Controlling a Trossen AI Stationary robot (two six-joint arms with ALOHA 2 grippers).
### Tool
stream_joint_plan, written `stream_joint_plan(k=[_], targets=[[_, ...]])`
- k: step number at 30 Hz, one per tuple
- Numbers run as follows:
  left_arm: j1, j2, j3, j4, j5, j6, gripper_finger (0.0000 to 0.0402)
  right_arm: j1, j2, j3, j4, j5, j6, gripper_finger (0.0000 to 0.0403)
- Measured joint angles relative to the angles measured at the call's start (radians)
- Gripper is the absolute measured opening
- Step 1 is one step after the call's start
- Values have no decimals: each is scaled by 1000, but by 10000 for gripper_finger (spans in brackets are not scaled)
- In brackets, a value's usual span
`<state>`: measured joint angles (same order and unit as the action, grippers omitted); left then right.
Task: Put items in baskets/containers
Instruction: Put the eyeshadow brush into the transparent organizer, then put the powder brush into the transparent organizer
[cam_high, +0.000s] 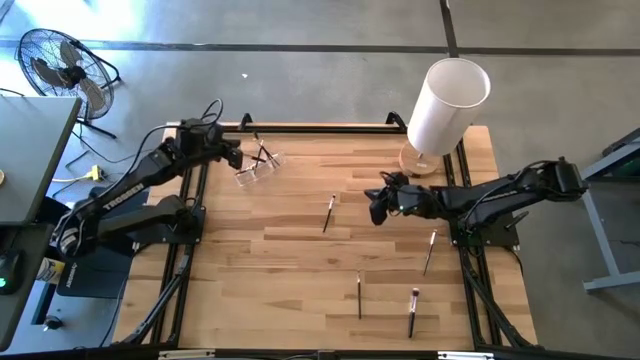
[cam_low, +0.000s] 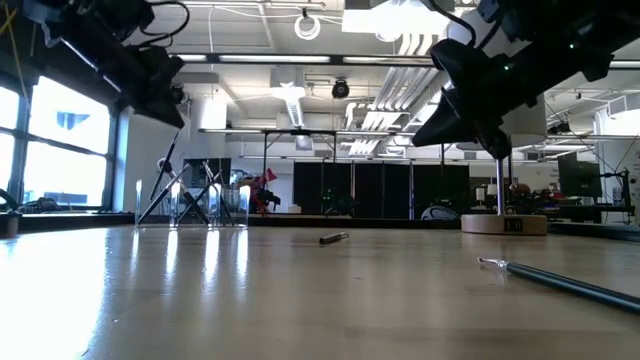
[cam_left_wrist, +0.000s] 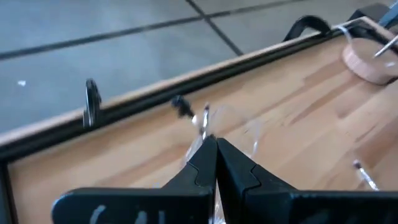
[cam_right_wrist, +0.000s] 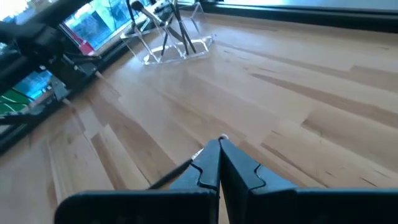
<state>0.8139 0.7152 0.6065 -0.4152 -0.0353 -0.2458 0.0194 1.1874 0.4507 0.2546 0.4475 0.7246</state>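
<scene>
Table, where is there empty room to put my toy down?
The near left of the table is bare wood, from the left edge across to the brush near the front. The right side is crowded with loose brushes, the right gripper and the white cylinder. The clear cup sits below the left gripper.

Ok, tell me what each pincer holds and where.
Right pincer: a brush, pinched near its pale tip. Left pincer: shut, apparently on a second brush, by its shaft.

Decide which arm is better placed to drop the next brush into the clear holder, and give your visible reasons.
Left. The left gripper hangs right beside the clear holder, apparently shut on a brush. The right gripper is mid-table, well away from it.
</scene>
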Motion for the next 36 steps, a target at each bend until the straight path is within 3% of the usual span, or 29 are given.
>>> stream_joint_plan(k=[8, 17, 21, 26, 32, 36], targets=[[-2, 1, -86, -8, -5, -80, 16, -1, -4, 0, 7, -14, 18, 1], [-2, 0, -83, -1, 6, -89, 111, -1, -4, 1, 5, -47, 10, 1], [-24, 0, -6, 2, 85, -129, 131, -1, -5, 1, 5, -97, -45, 2], [-188, 30, 105, 56, 97, -140, 116, -1, -5, 1, 5, -168, -80, 3], [-504, 121, 154, 160, -74, -228, 57, -1, -5, 1, 4, -227, -91, 2], [-722, 261, 154, 199, -170, -329, 7, -1, -5, 1, 5, -270, -120, 1]])
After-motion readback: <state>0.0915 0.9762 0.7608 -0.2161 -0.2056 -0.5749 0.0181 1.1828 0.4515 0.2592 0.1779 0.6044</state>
